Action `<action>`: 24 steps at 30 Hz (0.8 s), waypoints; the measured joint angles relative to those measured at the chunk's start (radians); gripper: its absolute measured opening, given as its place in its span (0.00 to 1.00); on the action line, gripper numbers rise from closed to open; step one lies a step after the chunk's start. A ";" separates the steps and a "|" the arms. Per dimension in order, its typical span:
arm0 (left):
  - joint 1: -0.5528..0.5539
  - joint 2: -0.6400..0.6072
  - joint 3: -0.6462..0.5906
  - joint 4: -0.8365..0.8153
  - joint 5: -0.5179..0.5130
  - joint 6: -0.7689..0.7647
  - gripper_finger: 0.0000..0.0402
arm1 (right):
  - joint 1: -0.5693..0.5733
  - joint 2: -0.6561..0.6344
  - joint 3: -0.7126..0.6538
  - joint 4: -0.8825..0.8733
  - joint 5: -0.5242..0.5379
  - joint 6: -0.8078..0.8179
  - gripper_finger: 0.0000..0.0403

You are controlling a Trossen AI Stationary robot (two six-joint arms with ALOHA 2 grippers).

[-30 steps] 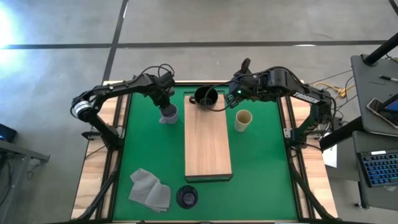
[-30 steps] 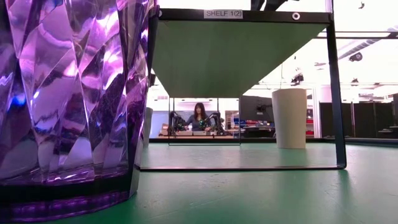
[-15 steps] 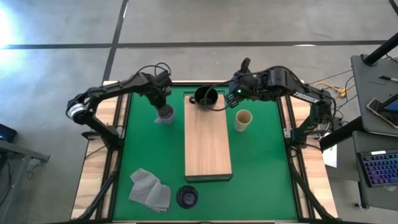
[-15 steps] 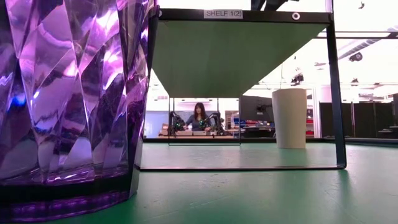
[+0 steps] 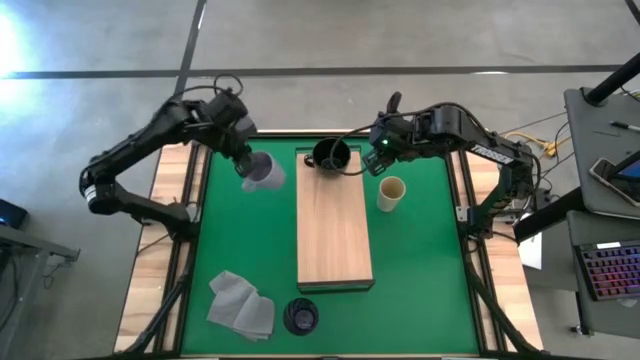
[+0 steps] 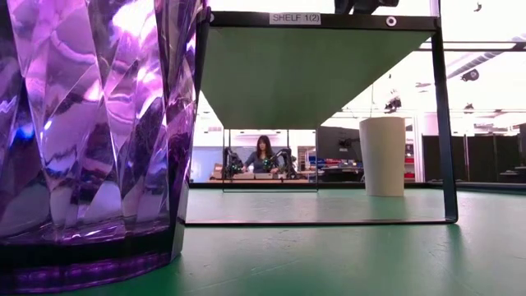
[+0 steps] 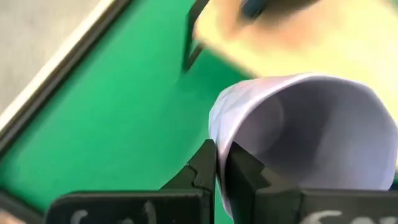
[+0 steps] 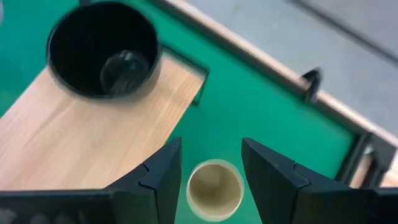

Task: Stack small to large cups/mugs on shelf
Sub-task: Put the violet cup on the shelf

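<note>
My left gripper (image 5: 247, 163) is shut on the pale lavender mug (image 5: 263, 173), above the green mat left of the shelf's far end. The wooden shelf (image 5: 335, 235) runs down the mat's middle, and the black mug (image 5: 332, 155) stands on its far end. My right gripper (image 5: 376, 158) hovers open just right of the black mug. The beige cup (image 8: 214, 190) stands upright on the mat below its fingers. The purple tumbler (image 5: 300, 316) stands near the mat's near edge and fills the left of the low view (image 6: 90, 123). My left gripper pinches the lavender mug's wall at its rim (image 7: 221, 163), one finger (image 7: 204, 167) outside and the other finger (image 7: 244, 175) inside. The mug is lifted off the mat and tipped, its mouth turned up toward the gripper.
A grey folded cloth (image 5: 241, 305) lies at the mat's near left, beside the tumbler. The shelf stands on a dark metal frame (image 6: 444, 123) above the mat. A person (image 6: 265, 153) sits far off in the room behind. Wooden rails (image 5: 165, 240) border the mat.
My left gripper has risen and swung toward the table's far left corner, taking the lavender mug with it. The mug, standing upright on the mat a second ago, is now lifted and tipped sideways. My right gripper has kept still.
</note>
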 joint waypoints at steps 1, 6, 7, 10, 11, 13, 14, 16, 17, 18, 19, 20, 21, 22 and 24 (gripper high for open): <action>-0.019 0.006 0.032 0.001 0.002 -0.013 0.00 | -0.001 0.000 -0.002 -0.002 -0.027 0.000 0.40; -0.133 0.084 0.159 0.020 0.003 -0.033 0.00 | 0.001 0.000 -0.027 0.000 -0.094 0.016 0.38; -0.152 0.107 0.177 0.024 0.000 -0.033 0.00 | 0.002 0.000 -0.035 0.000 -0.100 0.025 0.37; -0.207 0.174 0.219 0.022 -0.004 -0.033 0.00 | 0.003 -0.001 -0.061 0.000 -0.173 0.053 0.36; -0.223 0.195 0.230 0.022 -0.006 -0.029 0.00 | 0.008 -0.002 -0.071 0.000 -0.210 0.059 0.35; -0.249 0.233 0.246 0.024 -0.012 -0.014 0.00 | 0.025 -0.002 -0.093 0.000 -0.266 0.062 0.34; -0.261 0.254 0.257 0.022 -0.015 -0.010 0.00 | 0.036 -0.002 -0.105 0.000 -0.276 0.068 0.33; -0.277 0.289 0.276 0.025 -0.022 -0.001 0.00 | 0.060 -0.002 -0.131 0.000 -0.280 0.096 0.31; -0.282 0.305 0.286 0.025 -0.026 0.008 0.00 | 0.070 -0.002 -0.144 -0.001 -0.280 0.111 0.30; -0.287 0.321 0.299 0.023 -0.027 0.012 0.00 | 0.081 -0.003 -0.155 -0.001 -0.280 0.124 0.29; -0.291 0.335 0.314 0.022 -0.029 0.014 0.00 | 0.092 -0.003 -0.165 0.000 -0.280 0.139 0.28; -0.294 0.349 0.329 0.026 -0.032 0.018 0.00 | 0.102 -0.003 -0.175 0.000 -0.279 0.156 0.27; -0.298 0.362 0.344 0.029 -0.033 0.026 0.00 | 0.111 -0.003 -0.185 0.004 -0.279 0.173 0.25; -0.302 0.374 0.356 0.035 -0.033 0.035 0.00 | 0.121 -0.003 -0.195 0.013 -0.279 0.189 0.24; -0.310 0.398 0.379 0.048 -0.035 0.039 0.00 | 0.140 -0.004 -0.212 0.032 -0.279 0.220 0.22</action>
